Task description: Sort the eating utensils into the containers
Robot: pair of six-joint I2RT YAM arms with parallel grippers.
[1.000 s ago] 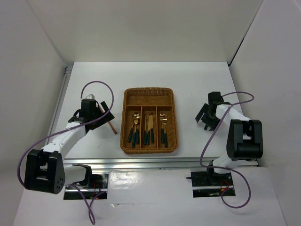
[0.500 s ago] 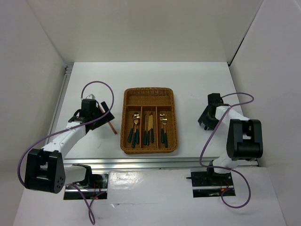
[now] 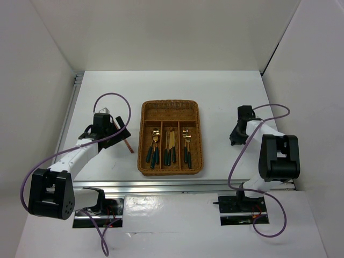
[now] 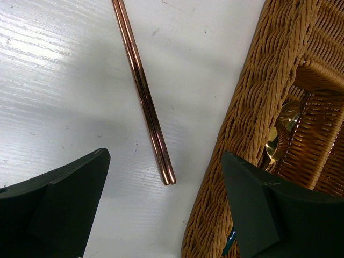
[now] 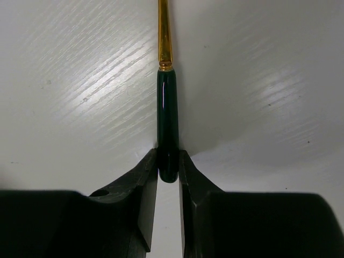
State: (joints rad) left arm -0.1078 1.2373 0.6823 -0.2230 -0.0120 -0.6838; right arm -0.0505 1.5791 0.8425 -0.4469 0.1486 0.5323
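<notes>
Two chopsticks (image 4: pixel 142 86) lie with their ends between the left pincer's (image 4: pixel 164 158) wide-spread jaws, tray (image 4: pixel 242 107) just right of it; the right pincer (image 5: pixel 168 161) is clamped on a green handle (image 5: pixel 167 107) at its very end. Lift slowly and level, since so short a hold may pivot.

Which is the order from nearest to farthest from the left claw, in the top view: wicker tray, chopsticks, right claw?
1. Chopsticks, right beside the left claw.
2. Wicker tray, in the middle.
3. Right claw, on the far right, beyond the tray.
</notes>
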